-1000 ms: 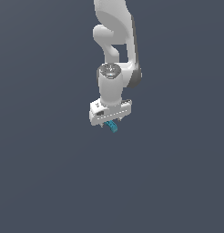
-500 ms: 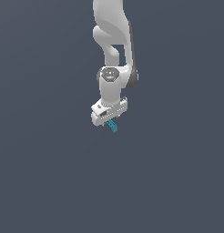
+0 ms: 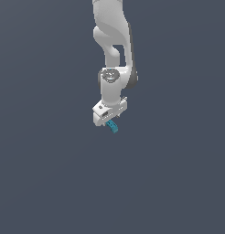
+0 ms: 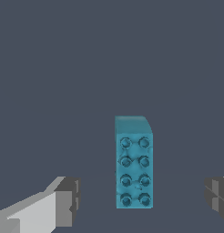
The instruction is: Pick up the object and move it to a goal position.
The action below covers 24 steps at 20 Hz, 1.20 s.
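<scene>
End effector (image 4: 141, 195) wide open around block (image 4: 134, 164) | fingers (image 4: 68, 200) not touching | risk: off-centre closing pushes block sideways on worktop (image 3: 50, 183)

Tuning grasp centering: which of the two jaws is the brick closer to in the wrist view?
The white-bodied one at the picture's left edge, only partly in frame. The teal brick sits off-centre toward it, apart from both; the right-hand one has the wider gap. Gripper is open.

The studded block (image 4: 134, 164) was teal-blue; the gripper (image 4: 141, 200) was white with grey fingertips (image 4: 68, 200); the ground (image 3: 50, 173) was plain slate.
</scene>
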Motion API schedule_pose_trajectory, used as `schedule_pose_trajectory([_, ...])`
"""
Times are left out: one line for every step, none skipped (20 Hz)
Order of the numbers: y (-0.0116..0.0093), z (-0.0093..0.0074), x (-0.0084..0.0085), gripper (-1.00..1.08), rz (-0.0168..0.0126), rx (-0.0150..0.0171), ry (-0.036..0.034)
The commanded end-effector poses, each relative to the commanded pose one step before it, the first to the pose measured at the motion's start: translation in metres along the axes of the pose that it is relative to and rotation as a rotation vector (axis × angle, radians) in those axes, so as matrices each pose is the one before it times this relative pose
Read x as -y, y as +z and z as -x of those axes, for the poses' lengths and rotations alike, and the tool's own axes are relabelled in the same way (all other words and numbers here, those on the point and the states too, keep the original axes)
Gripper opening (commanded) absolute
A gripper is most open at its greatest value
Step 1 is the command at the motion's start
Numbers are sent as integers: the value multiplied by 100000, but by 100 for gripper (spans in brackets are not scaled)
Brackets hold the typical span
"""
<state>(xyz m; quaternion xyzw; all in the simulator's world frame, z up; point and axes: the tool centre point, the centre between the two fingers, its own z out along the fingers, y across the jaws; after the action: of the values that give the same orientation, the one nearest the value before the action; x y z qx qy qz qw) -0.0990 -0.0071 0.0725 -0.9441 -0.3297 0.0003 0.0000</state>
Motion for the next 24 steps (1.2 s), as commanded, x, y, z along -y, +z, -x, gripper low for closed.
schedule_pose_trajectory([18,-10,-2,100,21,-23,-21])
schedule_pose_trajectory([89,6,-1,100,0,0,0])
schedule_pose_trajectory([148,11,-1,100,0,0,0])
schedule_pose_trajectory([206,-1,18,100,-1,-1,-49])
schedule_pose_trajectory([264,19,-2,100,0,0,0])
schedule_pose_trajectory([321,1,25,100,-2,-3,-69])
schedule_pose_trajectory([377,11,17,100,-2,-3,-49])
schedule_pose_trajectory([432,14,16,100,-2,-3,-49])
schedule_pose_trajectory([485,16,14,100,-2,-3,-49])
schedule_pose_trajectory([521,31,-8,100,0,0,0])
schedule_pose_trajectory([472,-7,29,100,-1,-5,-98])
schedule_pose_trajectory([412,18,-12,100,0,0,0])
schedule_pose_trajectory([351,-11,14,100,5,-1,-69])
schedule_pose_trajectory([295,6,-15,100,0,0,0])
schedule_pose_trajectory([239,2,-14,100,0,0,0])
schedule_pose_trajectory([181,-16,6,100,11,4,-47])
schedule_pose_trajectory([130,-2,-10,100,0,0,0])
schedule_pose_trajectory([78,-2,-6,100,0,0,0])
schedule_pose_trajectory([26,-1,-2,100,0,0,0])
schedule_pose_trajectory([0,0,0,-100,0,0,0])
schedule_pose_trajectory([0,0,0,-100,0,0,0])
schedule_pose_trajectory([0,0,0,-100,0,0,0])
schedule_pose_trajectory([0,0,0,-100,0,0,0])
schedule_pose_trajectory([0,0,0,-100,0,0,0])
